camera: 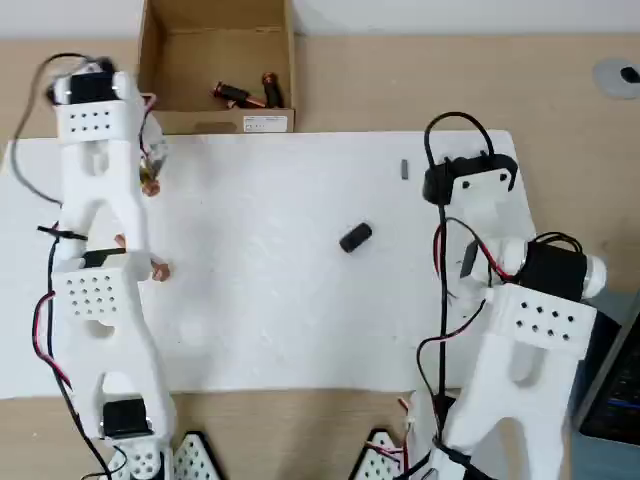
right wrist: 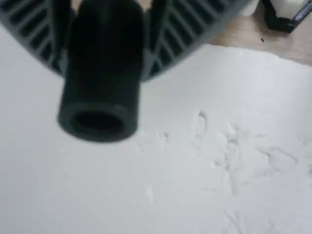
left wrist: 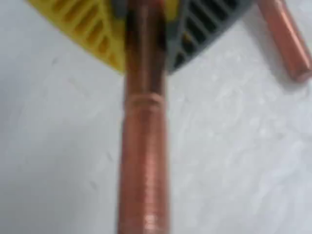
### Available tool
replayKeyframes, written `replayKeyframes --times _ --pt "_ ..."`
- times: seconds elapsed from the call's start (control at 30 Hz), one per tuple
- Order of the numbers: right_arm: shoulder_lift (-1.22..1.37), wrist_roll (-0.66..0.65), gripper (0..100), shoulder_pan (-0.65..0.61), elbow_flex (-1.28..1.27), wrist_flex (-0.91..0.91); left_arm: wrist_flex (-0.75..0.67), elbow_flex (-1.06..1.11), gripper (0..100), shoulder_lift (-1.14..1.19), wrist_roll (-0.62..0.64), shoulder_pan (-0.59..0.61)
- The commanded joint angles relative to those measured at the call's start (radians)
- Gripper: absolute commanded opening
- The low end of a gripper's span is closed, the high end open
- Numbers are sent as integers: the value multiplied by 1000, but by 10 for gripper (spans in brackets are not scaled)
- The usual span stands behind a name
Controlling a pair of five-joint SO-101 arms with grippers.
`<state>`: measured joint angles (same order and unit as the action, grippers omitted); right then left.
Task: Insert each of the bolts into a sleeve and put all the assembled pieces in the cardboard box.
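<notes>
Mating next: left gripper [left wrist: 146,29] clamped on copper bolt [left wrist: 144,146], right gripper [right wrist: 105,29] clamped on black sleeve [right wrist: 100,97], bore facing outward past its tips. Align axes first, then feed slowly.

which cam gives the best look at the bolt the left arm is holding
The left wrist view: the bolt runs close up through the picture, clamped by the fingers of the left gripper. The high view gives its small copper tip beside that arm. The right wrist view looks at a black sleeve instead.
</notes>
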<state>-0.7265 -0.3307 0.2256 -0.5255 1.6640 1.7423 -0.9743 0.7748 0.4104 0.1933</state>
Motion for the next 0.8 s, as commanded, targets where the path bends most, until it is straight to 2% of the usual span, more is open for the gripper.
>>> replayKeyframes --times 0.0,0.27,0.37,0.57,0.77 --pt "-31 9 11 12 2 3 11 -58 2 -12 245 32" --pt "-31 9 11 12 2 2 11 -48 4 -12 715 48" --pt "-31 9 11 12 1 2 11 -49 5 -12 856 48" --pt "-31 9 11 12 1 2 11 -21 6 -10 1000 41" --pt "-31 9 11 12 1 2 11 63 24 -10 1014 41"
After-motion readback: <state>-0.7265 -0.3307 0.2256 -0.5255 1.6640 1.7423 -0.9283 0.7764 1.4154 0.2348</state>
